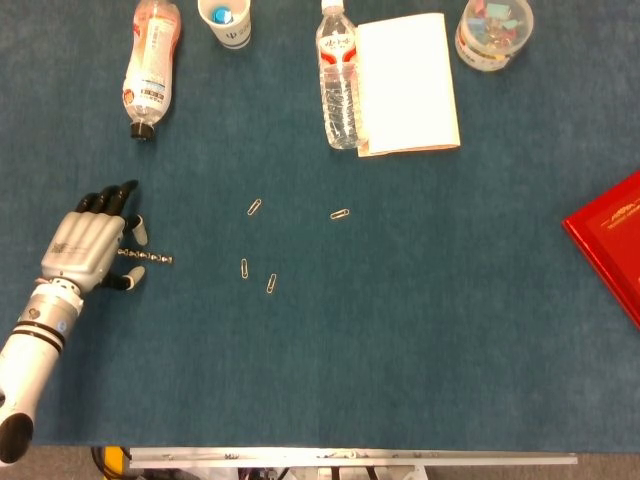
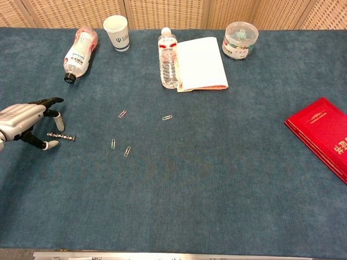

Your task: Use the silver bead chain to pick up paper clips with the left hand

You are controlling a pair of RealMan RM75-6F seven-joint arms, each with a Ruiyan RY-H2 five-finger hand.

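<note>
The silver bead chain (image 1: 146,258) (image 2: 62,136) lies flat on the blue cloth at the left. My left hand (image 1: 88,248) (image 2: 24,122) hovers at the chain's left end. Its fingers are spread, one finger above the chain and the thumb (image 2: 50,144) below it, neither closed on it. Several paper clips lie to the right of the chain: one (image 1: 255,207), another (image 1: 340,213), and a pair lower down (image 1: 244,267) (image 1: 271,283). The nearest clip (image 2: 113,143) is well clear of the chain's free end. My right hand shows in neither view.
Along the far edge are a lying bottle (image 1: 151,65), a paper cup (image 1: 225,20), a clear water bottle (image 1: 337,80), a notepad (image 1: 408,82) and a tub of clips (image 1: 493,32). A red book (image 1: 612,240) sits at the right edge.
</note>
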